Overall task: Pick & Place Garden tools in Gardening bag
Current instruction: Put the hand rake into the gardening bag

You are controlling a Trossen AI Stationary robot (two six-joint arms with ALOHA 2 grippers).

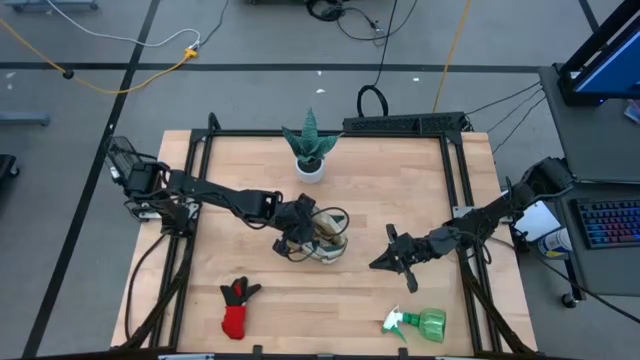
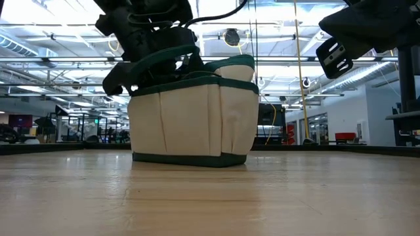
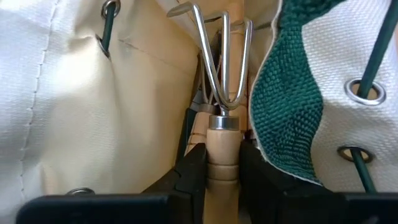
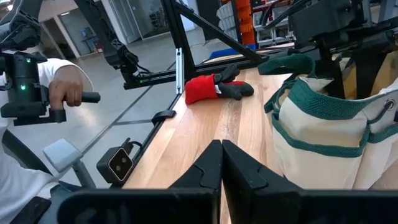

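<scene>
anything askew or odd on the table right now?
Nothing damaged or spilled. The red-black glove and green spray bottle lie outside the beige canvas bag. The left gripper holds a wooden-handled fork inside it.

A polished metal fork (image 3: 222, 59) on smooth wood is seen against matt canvas gardening bag (image 3: 93, 112), woven green trim (image 3: 292, 106).

I worked in a big industrial lab hall, at a wooden table (image 1: 400, 180) framed in black metal rails (image 1: 330, 135) on a grey floor crossed by loose cables (image 1: 120, 60). Around me ran high ceilings with strip lights (image 2: 59, 39), glass partitions, and a keyboard (image 1: 608, 222) on a side desk. A person's hand (image 4: 65, 87) gripped a control handle nearby.
</scene>
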